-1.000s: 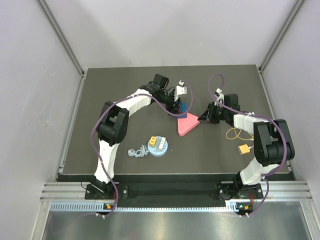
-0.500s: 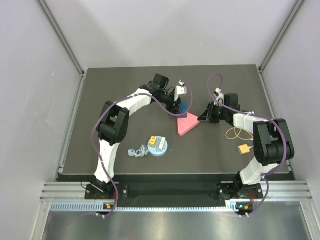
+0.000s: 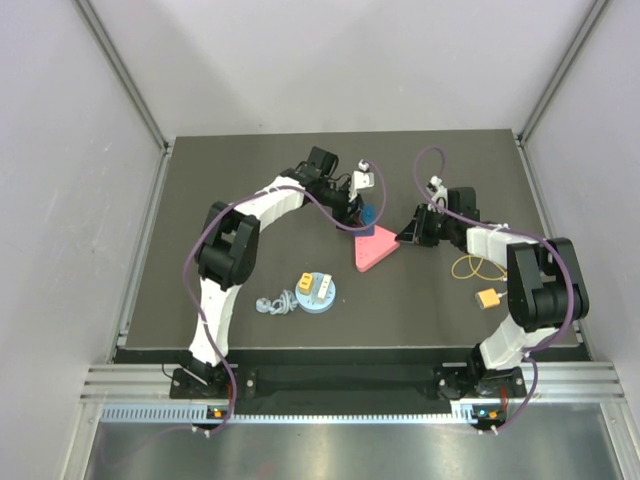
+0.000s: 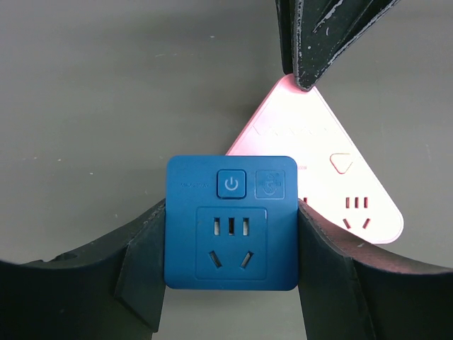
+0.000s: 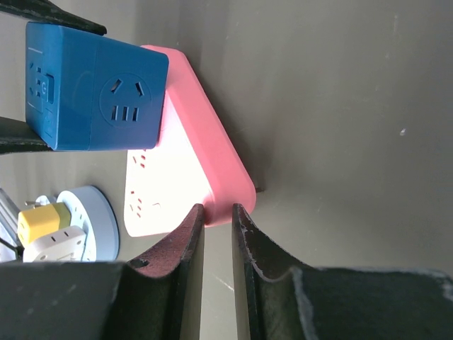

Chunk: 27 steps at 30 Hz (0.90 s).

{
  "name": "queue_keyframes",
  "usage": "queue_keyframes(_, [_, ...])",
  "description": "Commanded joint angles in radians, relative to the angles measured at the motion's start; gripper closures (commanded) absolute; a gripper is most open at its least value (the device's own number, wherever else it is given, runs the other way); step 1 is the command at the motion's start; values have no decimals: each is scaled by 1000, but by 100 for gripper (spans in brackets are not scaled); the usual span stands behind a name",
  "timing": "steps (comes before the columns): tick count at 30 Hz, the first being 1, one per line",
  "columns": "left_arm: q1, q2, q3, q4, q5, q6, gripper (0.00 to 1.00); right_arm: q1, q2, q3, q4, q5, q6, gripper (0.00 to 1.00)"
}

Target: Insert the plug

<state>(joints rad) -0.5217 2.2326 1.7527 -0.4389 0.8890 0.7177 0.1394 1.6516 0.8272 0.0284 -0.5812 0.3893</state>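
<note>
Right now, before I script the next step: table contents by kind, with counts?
Socket blocks: 3 (blue cube, pink triangle, pale round base)
Plugs: 3 (yellow plug and white plug on the round base, loose yellow plug)
Cables: 2 (grey coil, yellow loop)
Total: 8

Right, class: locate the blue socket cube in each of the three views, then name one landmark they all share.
Top external: the blue socket cube is just above centre, at the upper corner of the pink triangular socket.
Left wrist: the cube is at lower centre.
Right wrist: the cube is at upper left.
Shared landmark: the pink triangular socket, beside the cube in every view.
</note>
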Motion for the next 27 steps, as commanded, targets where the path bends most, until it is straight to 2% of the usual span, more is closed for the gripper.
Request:
queue_keyframes(1, [-74, 133, -163, -285, -58, -55, 100, 92, 33, -13, -54, -22, -50, 92])
queue_keyframes(12, [-81, -47, -378, -92, -82, -190, 100, 140, 42, -5, -39, -91, -116, 89])
queue_keyframes(21, [-103, -31, -418, -51, -90, -239, 100, 141, 42, 27, -67, -46, -148, 90])
queue_keyframes(27, [-101, -85, -553, 222, -41, -368, 100, 123, 63, -14, 16, -135, -104, 91])
